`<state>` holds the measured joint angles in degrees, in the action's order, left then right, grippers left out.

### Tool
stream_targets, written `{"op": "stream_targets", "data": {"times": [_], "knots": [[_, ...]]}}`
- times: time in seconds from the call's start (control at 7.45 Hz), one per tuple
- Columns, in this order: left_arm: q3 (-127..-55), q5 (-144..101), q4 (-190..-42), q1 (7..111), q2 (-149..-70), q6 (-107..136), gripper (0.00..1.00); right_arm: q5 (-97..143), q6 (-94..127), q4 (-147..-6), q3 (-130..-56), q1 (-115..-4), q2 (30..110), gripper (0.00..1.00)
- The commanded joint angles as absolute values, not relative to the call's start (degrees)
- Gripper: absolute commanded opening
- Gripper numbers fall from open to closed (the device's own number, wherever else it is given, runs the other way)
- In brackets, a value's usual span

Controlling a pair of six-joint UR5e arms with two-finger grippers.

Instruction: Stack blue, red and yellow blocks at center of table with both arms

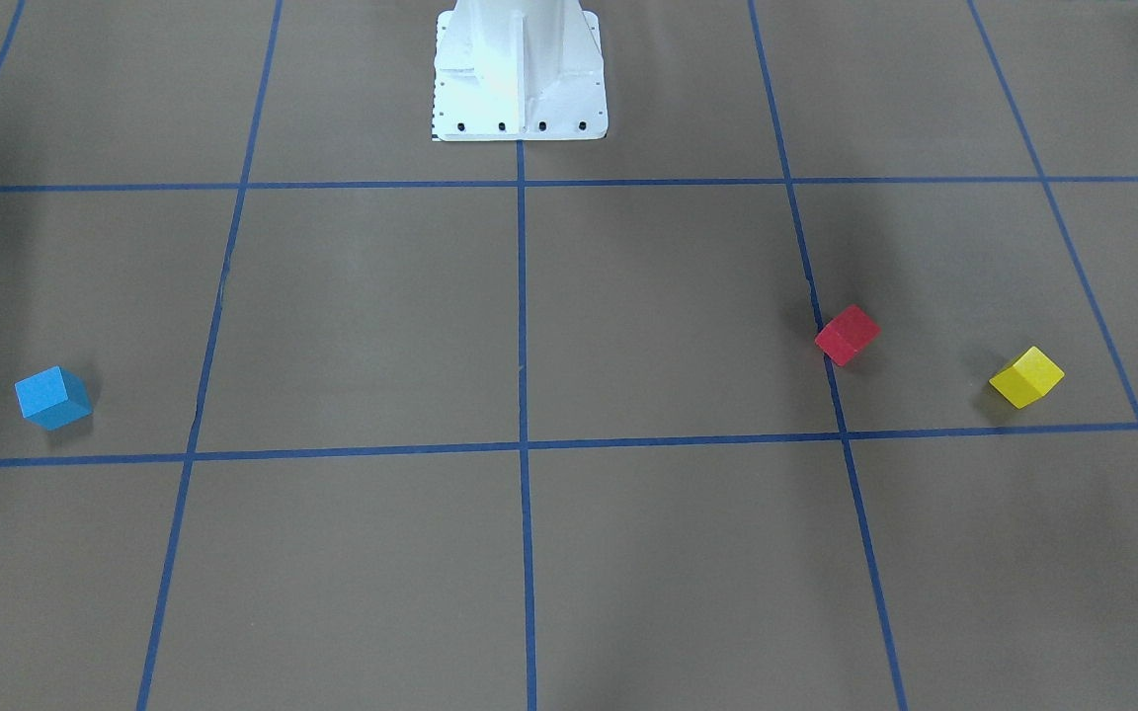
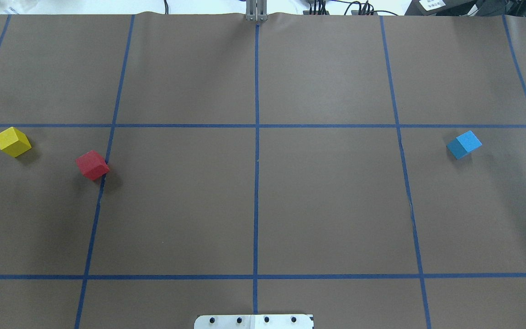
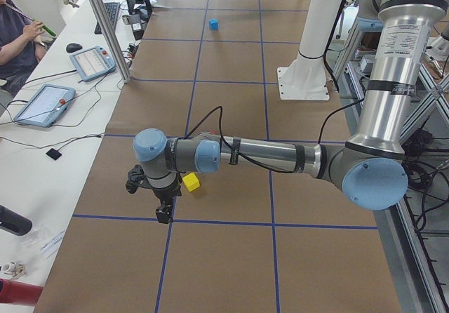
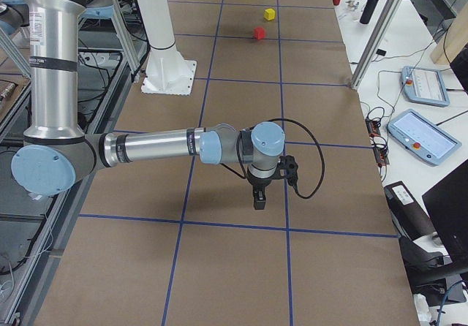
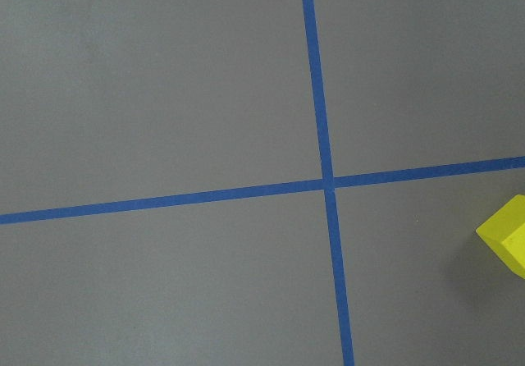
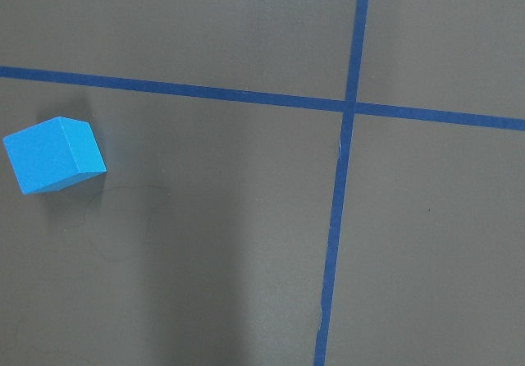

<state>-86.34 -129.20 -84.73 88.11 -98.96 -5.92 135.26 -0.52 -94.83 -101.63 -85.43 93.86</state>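
Since the yellow block (image 5: pixel 507 239) lies about three o'clock from my left gripper (image 3: pixel 163 216), that arm's nearer; its grip is empty, but whether open or closed I cannot tell.

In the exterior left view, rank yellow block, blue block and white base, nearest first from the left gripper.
1. Yellow block, beside the left gripper.
2. White base, mid-table, robot's side.
3. Blue block, far end.

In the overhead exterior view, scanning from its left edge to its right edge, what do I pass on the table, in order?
yellow cube-shaped block → red cube-shaped block → white metal base plate at the bottom edge → blue cube-shaped block
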Motion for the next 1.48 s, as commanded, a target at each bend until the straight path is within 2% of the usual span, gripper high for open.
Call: {"op": "stream_targets", "data": {"times": [0.0,0.54,0.67,0.94,1.34], "knots": [[-86.48,-129.2,-84.73,88.07,-98.88,-6.06,1.0,135.26,-0.53,-94.83,-101.69,-85.43,93.78,1.0],[-88.49,-131.13,-84.9,88.07,-99.58,-5.89,1.0,135.09,-0.09,-92.39,-102.21,-85.43,92.73,1.0],[-90.77,-131.13,-85.77,86.41,-99.58,-5.63,1.0,135.09,-0.17,-87.59,-100.82,-85.08,91.68,1.0],[-88.26,-131.13,-85.78,85.52,-99.84,-5.45,1.0,134.13,1.49,-79.23,-95.3,-81.59,90.97,1.0],[-88.51,-131.22,-86.22,85.43,-99.84,-5.71,1.0,133.34,11.09,-64.63,-93.52,-71.15,88.53,1.0]]}}
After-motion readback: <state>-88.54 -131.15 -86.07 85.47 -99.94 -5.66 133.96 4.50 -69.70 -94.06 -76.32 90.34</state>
